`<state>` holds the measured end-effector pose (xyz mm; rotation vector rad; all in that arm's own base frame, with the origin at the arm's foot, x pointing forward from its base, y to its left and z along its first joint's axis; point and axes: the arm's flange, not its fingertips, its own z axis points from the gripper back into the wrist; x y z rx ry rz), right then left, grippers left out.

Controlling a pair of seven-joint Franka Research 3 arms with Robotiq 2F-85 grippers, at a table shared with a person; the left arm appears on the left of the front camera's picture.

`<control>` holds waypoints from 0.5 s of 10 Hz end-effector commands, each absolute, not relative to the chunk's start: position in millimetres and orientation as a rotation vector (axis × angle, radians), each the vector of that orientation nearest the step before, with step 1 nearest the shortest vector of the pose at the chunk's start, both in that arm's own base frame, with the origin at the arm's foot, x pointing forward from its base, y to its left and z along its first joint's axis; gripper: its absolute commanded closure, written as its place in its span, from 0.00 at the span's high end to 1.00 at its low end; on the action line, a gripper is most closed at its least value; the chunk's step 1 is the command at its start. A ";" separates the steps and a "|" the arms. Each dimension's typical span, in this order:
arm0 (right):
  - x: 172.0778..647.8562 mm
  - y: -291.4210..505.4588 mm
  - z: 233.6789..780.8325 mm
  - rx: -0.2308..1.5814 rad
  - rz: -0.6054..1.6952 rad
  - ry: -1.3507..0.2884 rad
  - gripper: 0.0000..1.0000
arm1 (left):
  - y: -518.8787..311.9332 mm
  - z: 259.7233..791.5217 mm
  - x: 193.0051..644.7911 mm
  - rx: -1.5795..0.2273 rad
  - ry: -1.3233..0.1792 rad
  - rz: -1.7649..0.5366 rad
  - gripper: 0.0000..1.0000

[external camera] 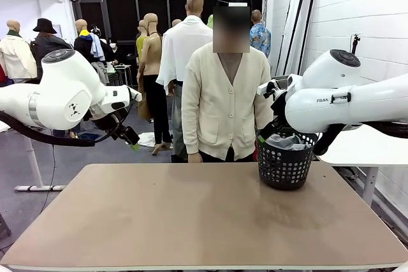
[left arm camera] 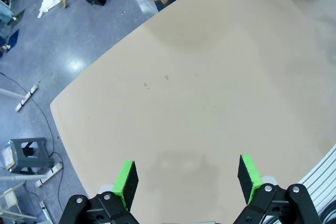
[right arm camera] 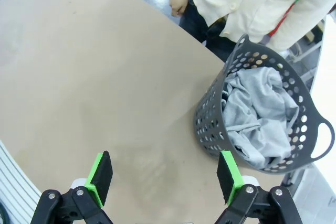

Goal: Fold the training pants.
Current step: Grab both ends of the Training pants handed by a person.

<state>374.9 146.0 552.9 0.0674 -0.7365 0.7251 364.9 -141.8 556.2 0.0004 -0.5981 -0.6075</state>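
The training pants (right arm camera: 257, 108) lie crumpled in a loose heap inside a dark grey perforated laundry basket (right arm camera: 210, 121), the light grey jersey filling most of it and reaching close to the rim. The basket stands upright on the tan tabletop (external camera: 191, 221), toward its far right part as the robot sees it, just in front of the person (external camera: 226, 106) in a cream cardigan who stands at the far edge. One of the person's hands (right arm camera: 178, 4) hangs loosely curled by the tabletop's far edge, apart from the basket. The right pincer (right arm camera: 164, 177) is spread wide with nothing between its green pads; it hangs above bare tabletop just beside the basket, on the side toward the middle, clear of both the wall and the cloth. In the front view the right arm (external camera: 357, 103) comes in high from the right, its wrist near the basket's top. The left pincer (left arm camera: 187, 179) also stands wide apart and empty, held above the bare tabletop well away from the basket. The left arm (external camera: 57, 97) is raised at the left, off the tabletop's far corner. A small grey step stool (left arm camera: 26, 153) stands on the blue-grey floor beside the tabletop.
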 end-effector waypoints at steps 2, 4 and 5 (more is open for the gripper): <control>374.9 146.0 552.9 0.067 0.725 -0.737 1.00 | -141.8 556.2 364.9 0.000 -0.598 -0.608 1.00; 374.9 146.0 552.9 0.067 0.725 -0.737 1.00 | -141.8 556.2 364.9 0.000 -0.598 -0.608 1.00; 374.9 146.0 552.9 0.067 0.725 -0.737 1.00 | -141.8 556.2 364.9 0.000 -0.598 -0.608 1.00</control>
